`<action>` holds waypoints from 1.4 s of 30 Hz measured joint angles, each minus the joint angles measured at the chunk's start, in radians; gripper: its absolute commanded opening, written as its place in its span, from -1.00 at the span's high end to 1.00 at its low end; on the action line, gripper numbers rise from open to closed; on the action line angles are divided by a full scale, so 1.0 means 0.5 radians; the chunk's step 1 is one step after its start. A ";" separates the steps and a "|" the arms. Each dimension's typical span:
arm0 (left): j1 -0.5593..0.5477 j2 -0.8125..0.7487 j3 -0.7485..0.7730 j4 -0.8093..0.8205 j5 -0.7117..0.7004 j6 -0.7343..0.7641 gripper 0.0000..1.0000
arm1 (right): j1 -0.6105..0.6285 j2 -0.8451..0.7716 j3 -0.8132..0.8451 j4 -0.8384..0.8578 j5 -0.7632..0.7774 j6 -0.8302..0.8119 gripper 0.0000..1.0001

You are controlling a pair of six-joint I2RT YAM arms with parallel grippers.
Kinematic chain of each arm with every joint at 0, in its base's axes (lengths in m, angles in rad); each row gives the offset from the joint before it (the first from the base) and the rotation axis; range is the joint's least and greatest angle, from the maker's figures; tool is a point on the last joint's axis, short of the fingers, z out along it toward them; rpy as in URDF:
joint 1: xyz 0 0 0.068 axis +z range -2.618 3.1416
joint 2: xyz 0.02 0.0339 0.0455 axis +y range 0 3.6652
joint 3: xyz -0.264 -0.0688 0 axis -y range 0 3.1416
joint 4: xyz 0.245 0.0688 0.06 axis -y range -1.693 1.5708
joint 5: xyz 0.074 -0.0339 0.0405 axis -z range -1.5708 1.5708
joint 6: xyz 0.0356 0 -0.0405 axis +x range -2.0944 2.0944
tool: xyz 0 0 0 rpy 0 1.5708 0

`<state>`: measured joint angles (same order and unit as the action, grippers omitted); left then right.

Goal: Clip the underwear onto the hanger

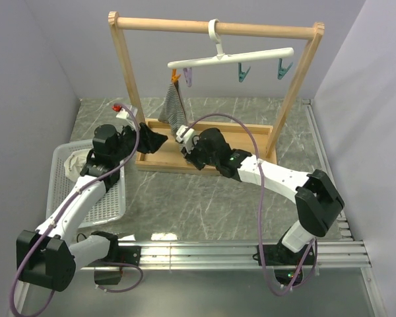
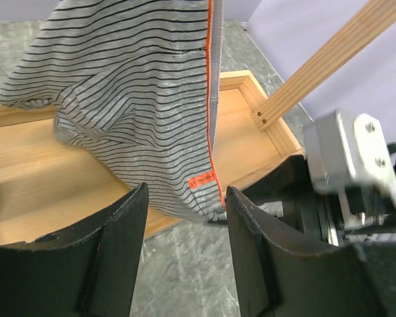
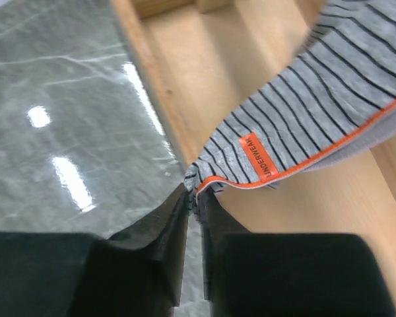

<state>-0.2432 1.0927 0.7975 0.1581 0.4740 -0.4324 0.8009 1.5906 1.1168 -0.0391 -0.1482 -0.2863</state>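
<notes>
Underwear (image 1: 174, 105): grey with fine dark stripes, an orange-edged hem and a small orange label (image 3: 257, 157). It hangs by its top from the orange clip (image 1: 175, 77) at the left end of the hanger (image 1: 251, 56), and drapes down over the left part of the frame's base.

Hanger: white bar, its hook over the top rail of the frame (image 1: 185, 25); it sits tilted, with the left end lower. A purple clip (image 1: 187, 78) is just beside the orange one, and two teal clips (image 1: 243, 72) are farther right with nothing on them.

Frame: wooden, two uprights and a rail on a shallow tray base, at the far middle of the table (image 1: 204, 198).

Right gripper (image 3: 194, 195): fingers drawn almost together, their tips pinched on the lowest corner of the hem, just over the near edge of the base.

Left gripper (image 2: 185, 205): fingers (image 2: 119, 244) well apart. The low end of the underwear hangs beyond their tips, held by neither. Part of the right gripper's metal body is close on its right.

Basket (image 1: 112, 205): white, slotted, at the left edge of the table under the left arm. A whitish cloth (image 1: 72, 165) lies in its far end.
</notes>
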 measured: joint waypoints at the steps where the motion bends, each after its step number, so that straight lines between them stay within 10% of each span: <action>1: 0.011 0.000 0.000 -0.008 0.000 0.006 -0.12 | 0.011 0.020 0.021 -0.014 -0.019 -0.004 0.29; 26: 0.203 0.105 0.078 0.052 0.327 0.184 -0.25 | -0.084 -0.349 0.017 -0.177 -0.143 0.050 -0.25; 42: 0.088 0.304 0.678 0.400 0.470 0.307 0.00 | -0.297 -0.979 -0.286 0.578 -0.054 0.700 -0.21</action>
<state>-0.1993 1.2446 1.1366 0.3580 0.7090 -0.2790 0.6525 1.1011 0.9737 0.2501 -0.1753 0.0639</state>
